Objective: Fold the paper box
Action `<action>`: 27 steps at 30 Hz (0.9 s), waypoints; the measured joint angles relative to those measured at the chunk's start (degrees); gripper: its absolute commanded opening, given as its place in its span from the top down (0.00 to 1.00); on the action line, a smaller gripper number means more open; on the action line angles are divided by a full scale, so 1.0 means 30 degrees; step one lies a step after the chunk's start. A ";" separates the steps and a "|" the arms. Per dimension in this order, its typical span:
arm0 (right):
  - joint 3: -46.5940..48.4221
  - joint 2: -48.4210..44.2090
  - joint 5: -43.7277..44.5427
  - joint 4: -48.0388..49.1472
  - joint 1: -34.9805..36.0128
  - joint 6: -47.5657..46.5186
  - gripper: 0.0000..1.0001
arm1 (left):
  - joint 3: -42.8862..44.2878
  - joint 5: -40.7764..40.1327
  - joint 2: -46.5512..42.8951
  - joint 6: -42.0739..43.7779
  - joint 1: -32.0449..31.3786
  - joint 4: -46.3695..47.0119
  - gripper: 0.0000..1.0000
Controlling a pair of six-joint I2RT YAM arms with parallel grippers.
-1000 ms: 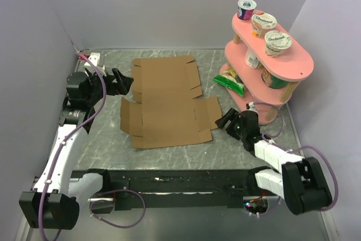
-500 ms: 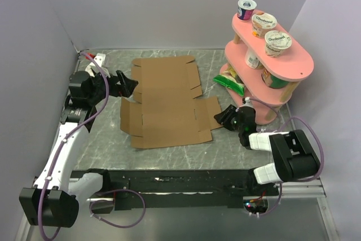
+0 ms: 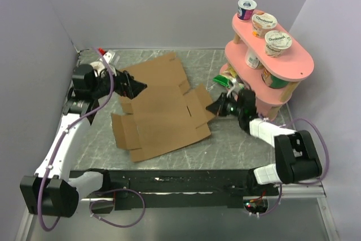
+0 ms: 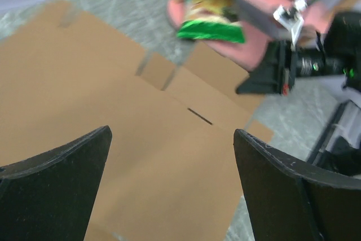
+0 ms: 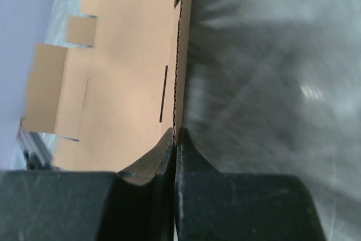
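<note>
The paper box (image 3: 161, 114) is a flat brown cardboard sheet with flaps and slots, lying skewed on the grey table. My right gripper (image 3: 215, 107) is shut on the edge of its right flap. In the right wrist view the corrugated edge (image 5: 179, 83) runs straight into the closed fingertips of the right gripper (image 5: 176, 136). My left gripper (image 3: 138, 87) hovers open over the sheet's far left part. In the left wrist view the left gripper (image 4: 172, 132) has only bare cardboard (image 4: 113, 117) between its wide-spread fingers.
A pink three-tier shelf (image 3: 282, 66) stands at the back right with yogurt cups (image 3: 246, 8) on top. A green snack bag (image 3: 228, 83) lies at its foot, close behind the right gripper. Grey walls enclose the left, back and right. A black rail (image 3: 186, 182) runs along the front.
The right gripper has closed on the box's right flap and moved left and back with it. The sheet has turned counterclockwise. The left gripper has moved right, over the sheet.
</note>
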 measured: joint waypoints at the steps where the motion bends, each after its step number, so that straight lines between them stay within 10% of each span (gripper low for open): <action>1: 0.1188 -0.0481 -0.0335 -0.1632 0.0044 -0.0772 0.99 | 0.0576 0.0452 0.0386 0.0189 -0.0124 -0.0153 0.04; 15: 2.2389 0.0357 -0.2739 -1.8695 0.0197 -1.1650 0.99 | 1.6881 0.3876 0.7249 0.4546 -0.2696 -0.4539 0.04; 20: 2.5259 0.1676 -0.2659 -2.2396 0.1049 -1.3886 0.99 | 2.2658 0.4481 0.9326 0.6273 -0.3155 -0.6790 0.04; 27: 2.5245 0.2390 -0.2040 -2.4975 0.2331 -1.5387 1.00 | 2.3715 0.4634 1.0717 0.8043 -0.4437 -0.9537 0.04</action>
